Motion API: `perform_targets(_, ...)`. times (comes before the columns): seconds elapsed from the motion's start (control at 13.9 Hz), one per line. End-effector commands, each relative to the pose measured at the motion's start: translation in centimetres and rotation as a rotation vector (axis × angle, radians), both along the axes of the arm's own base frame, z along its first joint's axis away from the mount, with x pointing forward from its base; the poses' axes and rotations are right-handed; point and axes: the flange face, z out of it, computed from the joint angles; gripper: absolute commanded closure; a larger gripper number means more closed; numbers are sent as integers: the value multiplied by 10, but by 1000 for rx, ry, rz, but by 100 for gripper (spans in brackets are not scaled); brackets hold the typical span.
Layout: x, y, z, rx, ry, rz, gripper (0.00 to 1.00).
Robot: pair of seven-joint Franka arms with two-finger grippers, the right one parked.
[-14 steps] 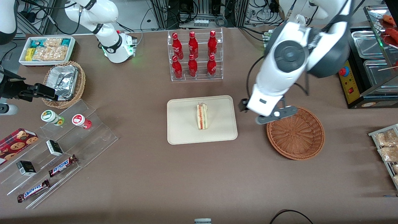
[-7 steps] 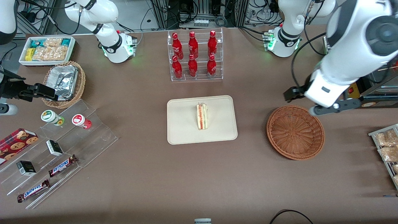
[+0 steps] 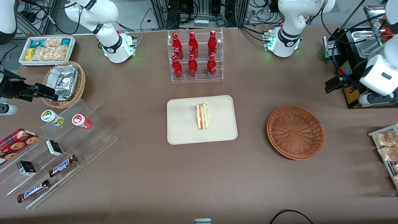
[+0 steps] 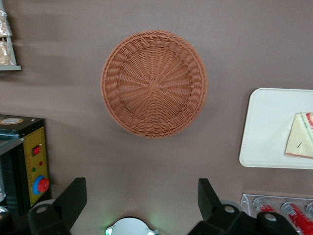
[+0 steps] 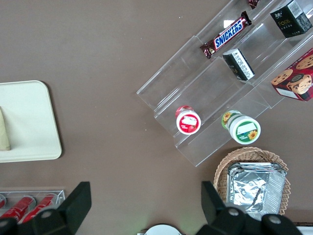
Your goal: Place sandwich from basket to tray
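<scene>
The sandwich [image 3: 202, 116] lies on the cream tray [image 3: 183, 130] at the table's middle, its red and green stripe facing up. The reddish-brown wicker basket [image 3: 295, 132] stands empty beside the tray, toward the working arm's end. My left gripper [image 3: 353, 91] hangs open and empty high above the table, farther from the front camera than the basket and near the black machine. In the left wrist view the open gripper [image 4: 140, 196] looks down on the basket [image 4: 154, 83], the tray [image 4: 266, 127] and the sandwich [image 4: 299, 142].
A clear rack of red bottles [image 3: 195, 56] stands farther from the camera than the tray. A black machine with a red button [image 3: 348, 81] sits close to the gripper. A snack rack [image 3: 385, 146] is at the working arm's end. Acrylic steps with snacks [image 3: 62, 149] lie toward the parked arm's end.
My left gripper has swung from over the basket's rim toward the working arm's end of the table, away from the basket. The sandwich stays on the tray.
</scene>
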Motion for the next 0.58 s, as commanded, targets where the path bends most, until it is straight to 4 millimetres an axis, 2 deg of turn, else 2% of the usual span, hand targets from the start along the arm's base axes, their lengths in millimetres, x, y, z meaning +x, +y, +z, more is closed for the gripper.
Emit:
perform_targets(0.0, -18, 4, 5, 9, -23, -30, 0)
perform_targets(0.22, -33, 7, 4, 19, -51, -101, 0)
perform_targets(0.5, -17, 2, 5, 2, -60, -105, 0)
